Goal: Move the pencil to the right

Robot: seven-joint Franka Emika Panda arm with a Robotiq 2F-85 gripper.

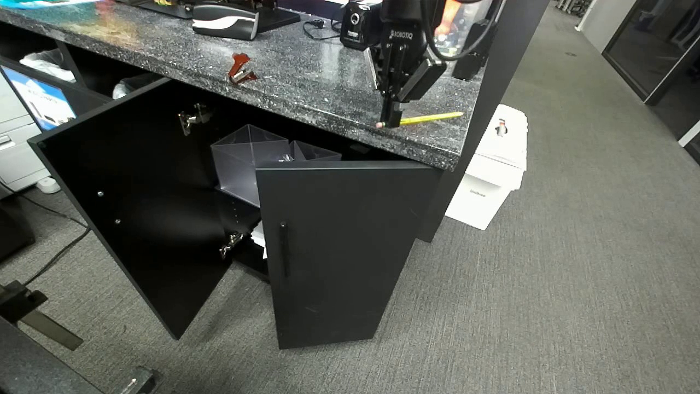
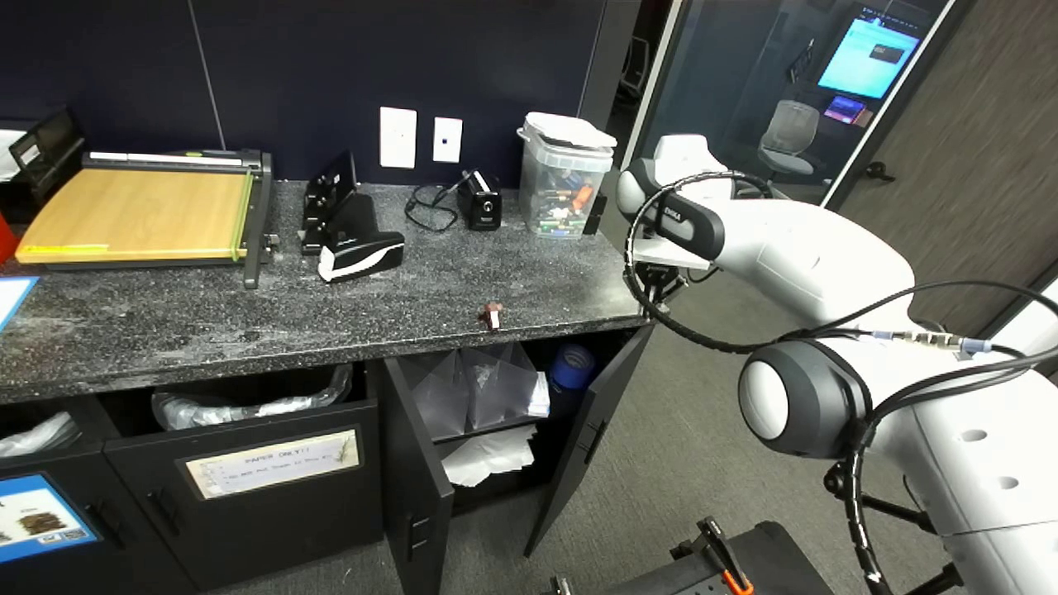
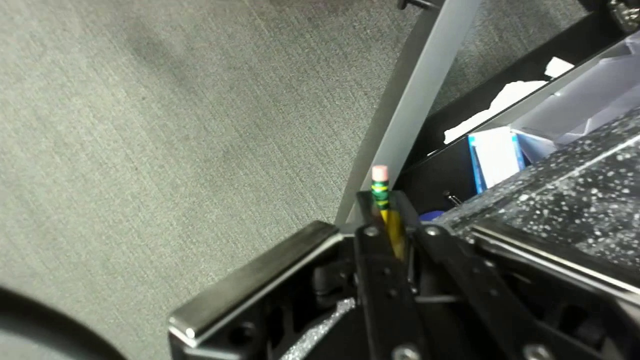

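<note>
The pencil (image 1: 432, 118) is thin and yellow with a pink eraser. In an exterior view it lies nearly level at the counter's corner, its tip close to the right edge and its eraser end toward the front edge. My gripper (image 1: 390, 117) points down and is shut on the pencil near its eraser end. In the wrist view the eraser and green band of the pencil (image 3: 380, 192) stick out past the closed fingertips (image 3: 389, 212); the tip is hidden. I cannot tell whether the pencil touches the counter. In an exterior view the gripper (image 2: 659, 285) is partly behind cables and the pencil is hidden.
The speckled granite countertop (image 1: 328, 87) holds a red staple remover (image 1: 239, 68), a stapler (image 1: 225, 22), a pencil sharpener (image 2: 481, 201) and a clear bin (image 2: 566, 178). Two black cabinet doors (image 1: 350, 246) stand open below. A white box (image 1: 486, 169) stands on the floor beside the counter.
</note>
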